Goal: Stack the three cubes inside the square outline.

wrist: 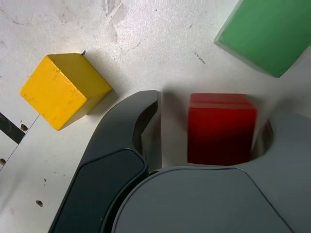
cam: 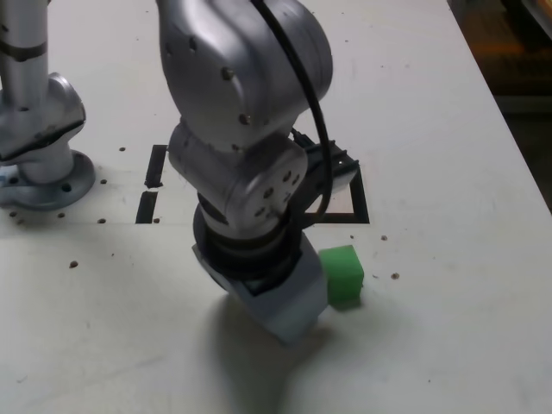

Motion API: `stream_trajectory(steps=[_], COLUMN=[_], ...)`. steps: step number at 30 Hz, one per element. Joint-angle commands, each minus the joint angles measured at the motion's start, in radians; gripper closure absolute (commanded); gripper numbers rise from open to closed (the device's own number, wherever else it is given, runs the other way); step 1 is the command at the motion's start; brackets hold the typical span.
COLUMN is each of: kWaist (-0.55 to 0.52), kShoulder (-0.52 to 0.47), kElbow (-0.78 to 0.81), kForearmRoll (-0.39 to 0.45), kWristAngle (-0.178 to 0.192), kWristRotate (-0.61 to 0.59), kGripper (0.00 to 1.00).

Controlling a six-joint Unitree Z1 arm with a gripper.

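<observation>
wrist view alone shows red cube (wrist: 221, 128) between the part-closed claw (wrist: 209, 131), a gap one side.

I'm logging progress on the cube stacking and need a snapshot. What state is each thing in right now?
red cube: on the table between the gripper's jaws, a gap visible on one side, not lifted.
yellow cube: loose on the table, unstacked.
green cube: loose on the table, outside the outline.
square outline: mostly hidden by the arm; no cube seen in it.
gripper: jaws around the red cube, partly open.
</observation>
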Motion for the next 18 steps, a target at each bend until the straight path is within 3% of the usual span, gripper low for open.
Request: stream_trajectory(steps=[1, 13, 18], kWaist=[0.003, 0.003, 0.003], kShoulder=[0.006, 0.019, 0.000], kElbow=[-0.008, -0.029, -0.062], kForearmRoll=[0.010, 0.041, 0.145], kWristAngle=[0.007, 0.011, 0.008], kWristRotate=[-0.002, -0.003, -0.021], kGripper=[0.59, 0.74, 0.74])
